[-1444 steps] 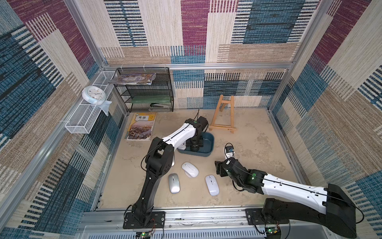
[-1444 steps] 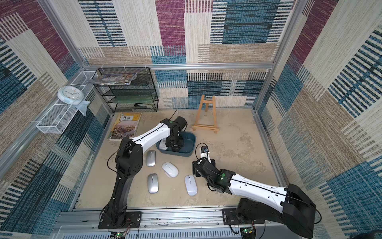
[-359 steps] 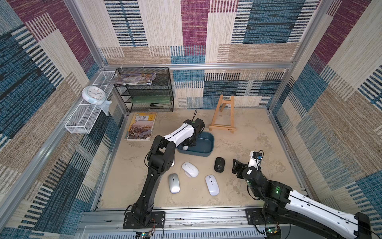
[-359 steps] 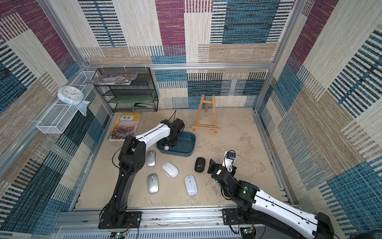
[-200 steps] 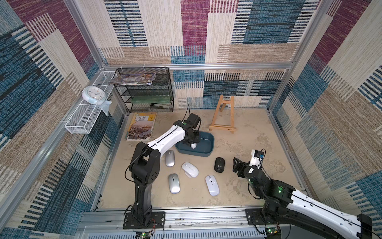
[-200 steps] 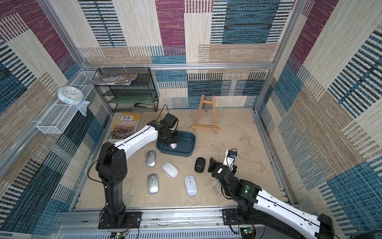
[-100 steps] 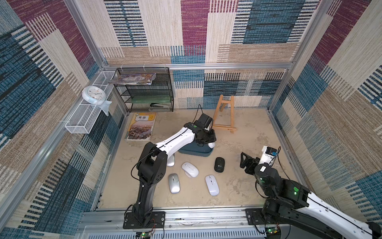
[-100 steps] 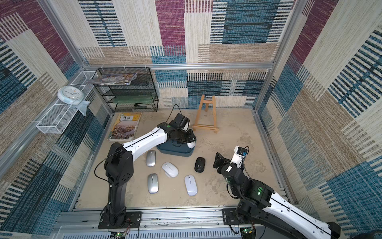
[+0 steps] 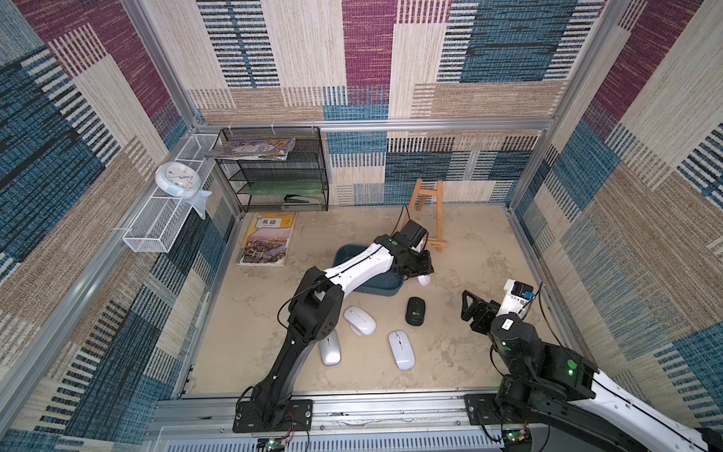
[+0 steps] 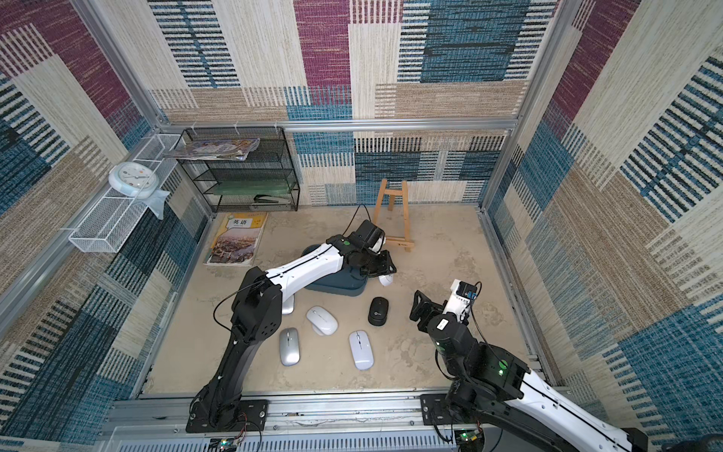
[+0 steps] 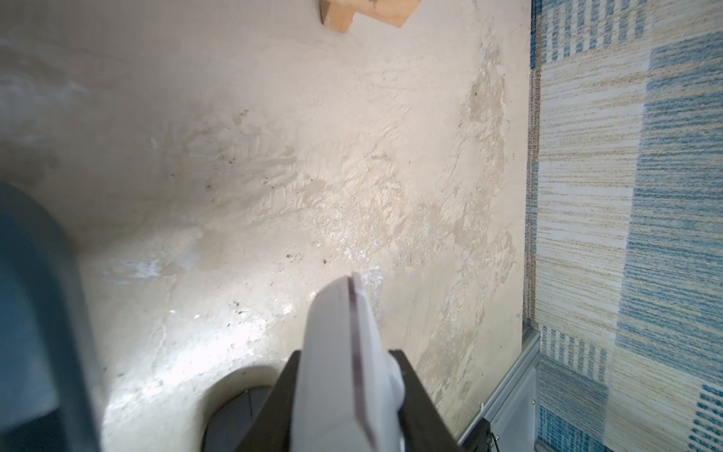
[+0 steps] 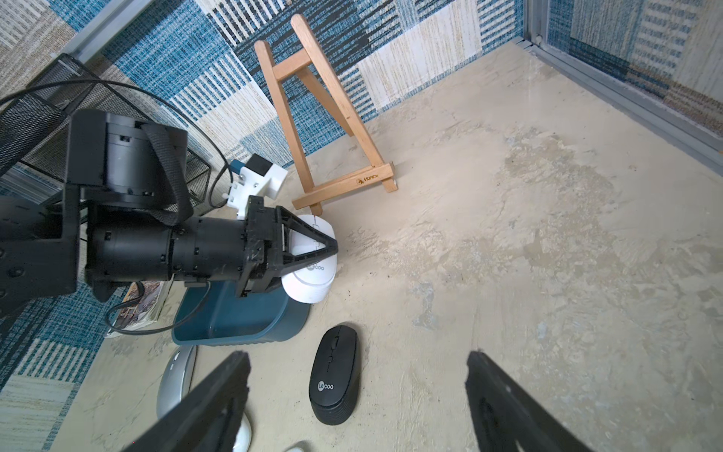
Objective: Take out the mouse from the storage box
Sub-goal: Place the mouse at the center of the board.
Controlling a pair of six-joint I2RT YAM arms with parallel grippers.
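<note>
The dark teal storage box (image 9: 380,290) (image 10: 335,286) (image 12: 238,317) stands mid-floor, its inside mostly hidden under my left arm. My left gripper (image 9: 419,271) (image 10: 378,271) (image 11: 348,354) is shut on a white mouse (image 9: 425,279) (image 10: 385,280) (image 11: 340,371) (image 12: 313,270), held in the air just past the box's right end, above bare floor. My right gripper (image 9: 468,307) (image 10: 419,309) (image 12: 357,355) stands open and empty near the right wall, pointing towards a black mouse (image 9: 415,311) (image 10: 378,311) (image 12: 334,371) on the floor.
Two white mice (image 9: 360,320) (image 9: 401,349) and two silver ones (image 9: 330,352) lie on the floor in front of the box. A wooden easel (image 9: 428,213) stands behind it. A book (image 9: 268,238), black mesh rack (image 9: 274,176) and white wire basket (image 9: 156,223) are at the back left.
My left gripper has lifted the white mouse out of the box and swung it right, past the box's end. My right arm has drawn back towards the right wall.
</note>
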